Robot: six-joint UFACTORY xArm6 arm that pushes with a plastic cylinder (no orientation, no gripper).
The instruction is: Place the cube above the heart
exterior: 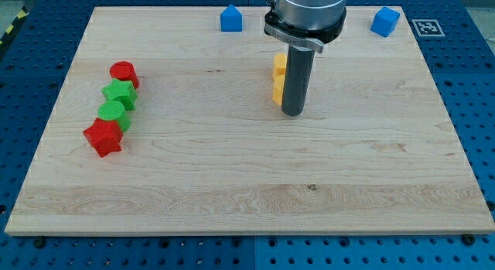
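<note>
The blue cube [384, 21] is seen near the tabletop's [232, 185] top right corner, untouched. The heart is judged to be 1 of 2 yellow blocks [278, 76], half hidden just left of my tip [292, 113]; their shapes cannot be confirmed. No jaws are fitted, so nothing is grasped. The approach step is judged unstarted: my tip must be brought round to the cube's right side.

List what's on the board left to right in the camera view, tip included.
red star block → blue house-shaped block → yellow blocks → my tip, just right of the yellow blocks → blue cube. The red cylinder and two green blocks overlap the star's span, so they are left out.
</note>
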